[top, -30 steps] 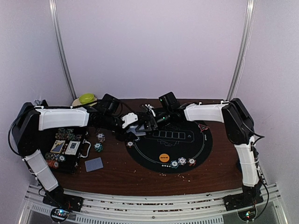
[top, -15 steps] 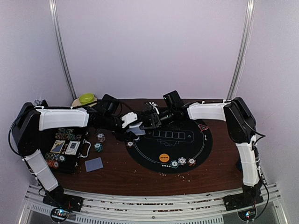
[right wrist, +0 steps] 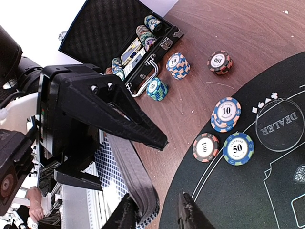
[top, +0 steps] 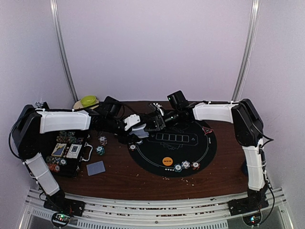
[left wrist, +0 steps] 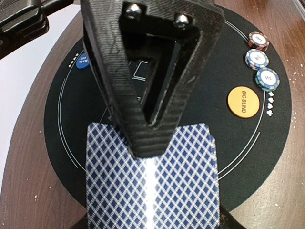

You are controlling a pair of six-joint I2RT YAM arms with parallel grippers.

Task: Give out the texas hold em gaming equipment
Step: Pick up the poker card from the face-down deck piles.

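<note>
Dealing is in hand. Right of one loose card [top: 96, 168], the left gripper [left wrist: 147, 143] is clamped on the blue-backed cards [left wrist: 181, 186] above the mat [left wrist: 219, 62]. The right gripper [right wrist: 155, 212] sits at their edge, and I cannot tell whether it has them. Next, I judge, it must pinch the top card alone. Counted: six chip piles [right wrist: 177, 65] at the mat's left, three chips [left wrist: 257, 58] at its front, three buttons [left wrist: 243, 101].
</note>
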